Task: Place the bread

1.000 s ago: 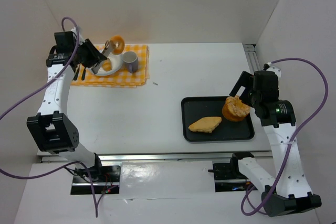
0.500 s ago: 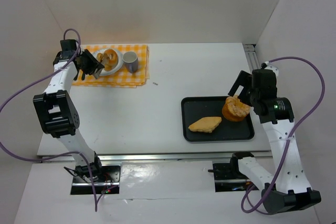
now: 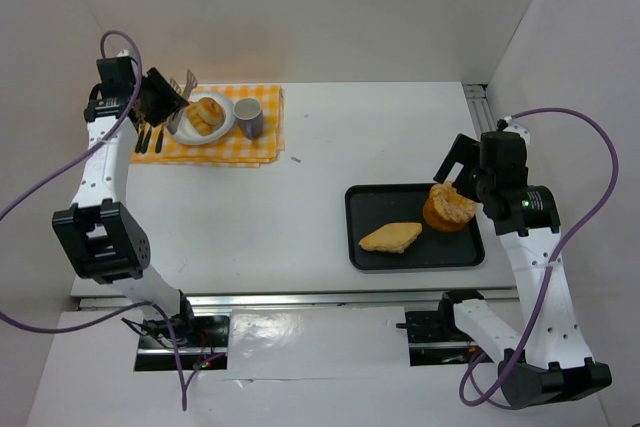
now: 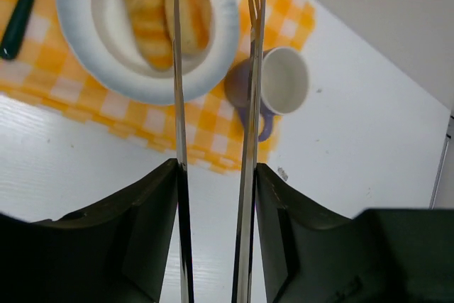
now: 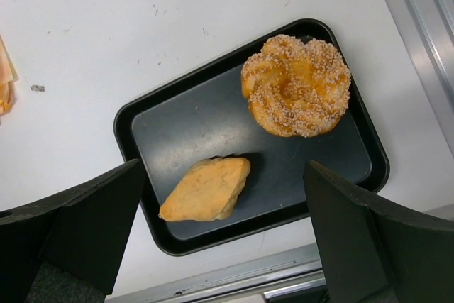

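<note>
With the bread point(image 4: 145, 19) resting on the plate point(image 4: 92, 62), my left jaws, gripping the spread tongs point(image 4: 249, 104), should rise straight, avoiding the mug point(image 4: 284, 79); my right jaws gape wide, empty.

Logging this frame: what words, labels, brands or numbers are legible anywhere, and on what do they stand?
None. No view shows legible text: the purple mug, white plate, checked cloth, metal tongs, black tray, sugared ring bread and flat bread all look unmarked.
Any marking on the arm housings is too small to read.
</note>
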`<state>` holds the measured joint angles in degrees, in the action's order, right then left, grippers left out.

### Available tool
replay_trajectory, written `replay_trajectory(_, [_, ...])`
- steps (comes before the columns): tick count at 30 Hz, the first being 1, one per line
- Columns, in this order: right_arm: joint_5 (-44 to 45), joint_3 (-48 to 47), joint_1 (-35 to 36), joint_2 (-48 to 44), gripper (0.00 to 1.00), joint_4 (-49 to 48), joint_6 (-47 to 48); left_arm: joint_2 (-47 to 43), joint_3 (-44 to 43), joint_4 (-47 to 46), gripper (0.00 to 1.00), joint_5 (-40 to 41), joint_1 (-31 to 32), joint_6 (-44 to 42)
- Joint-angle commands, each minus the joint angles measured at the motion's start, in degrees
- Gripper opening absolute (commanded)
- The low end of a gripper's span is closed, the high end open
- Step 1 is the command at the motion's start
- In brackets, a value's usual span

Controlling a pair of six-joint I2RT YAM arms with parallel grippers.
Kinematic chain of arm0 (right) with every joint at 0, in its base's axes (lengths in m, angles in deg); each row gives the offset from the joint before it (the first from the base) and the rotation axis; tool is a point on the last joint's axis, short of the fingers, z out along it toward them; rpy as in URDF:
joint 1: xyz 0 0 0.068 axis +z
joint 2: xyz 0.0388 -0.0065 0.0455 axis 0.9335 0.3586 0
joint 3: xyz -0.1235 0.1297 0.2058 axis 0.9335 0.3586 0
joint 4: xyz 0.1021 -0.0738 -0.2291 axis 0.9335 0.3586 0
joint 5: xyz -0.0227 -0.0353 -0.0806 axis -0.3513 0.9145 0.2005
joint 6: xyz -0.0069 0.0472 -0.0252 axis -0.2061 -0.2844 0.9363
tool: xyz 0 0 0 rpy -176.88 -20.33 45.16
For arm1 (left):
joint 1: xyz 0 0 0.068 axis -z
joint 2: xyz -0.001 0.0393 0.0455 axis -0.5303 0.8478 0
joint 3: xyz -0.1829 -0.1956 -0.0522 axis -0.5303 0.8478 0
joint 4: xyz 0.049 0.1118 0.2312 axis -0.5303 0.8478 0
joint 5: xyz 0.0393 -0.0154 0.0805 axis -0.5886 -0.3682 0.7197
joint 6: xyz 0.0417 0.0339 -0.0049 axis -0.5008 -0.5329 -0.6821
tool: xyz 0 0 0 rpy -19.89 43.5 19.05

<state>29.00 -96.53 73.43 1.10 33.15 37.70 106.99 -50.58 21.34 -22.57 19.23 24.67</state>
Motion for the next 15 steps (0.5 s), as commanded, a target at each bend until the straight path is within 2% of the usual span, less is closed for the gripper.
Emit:
replay_trajectory(1, [-0.45,-0.37,-0.14,-0.20,1.00,-2.51,0.45,-6.99,-3.95,-0.08,0.57,3.04,1.98,-3.02])
replay_trajectory(7, [-0.45,-0.37,-0.14,-0.20,1.00,-2.51,0.45,-9.63,-6.06,1.16,0.55,5.07,11.73,-10.04])
replay_trajectory(9, [-0.45,-0.37,-0.14,-0.72,1.00,-3.03,0.45,-9.63,-6.06,1.69,0.55,1.66,16.89,-11.62])
replay_trajectory(11, [-0.45,-0.37,-0.14,-0.72,1.00,-3.03,0.45,-10.16,-3.18,0.82,0.53,1.64,21.30,-12.42])
replay_trajectory(12, [-0.45,-0.37,-0.14,-1.24,1.00,-3.03,0.45,-11.64,-0.46,-1.37,0.53,2.16,25.93,-12.42])
replay_trajectory(14, [-0.45,0.15,-0.14,-1.25,1.00,-3.03,0.45,-11.66,6.49,-5.41,0.53,2.17,30.09,-11.89])
replay_trajectory(15, [-0.45,0.15,-0.14,-1.77,1.00,-3.03,0.45,-11.66,7.99,-5.43,0.53,4.52,33.59,-11.89])
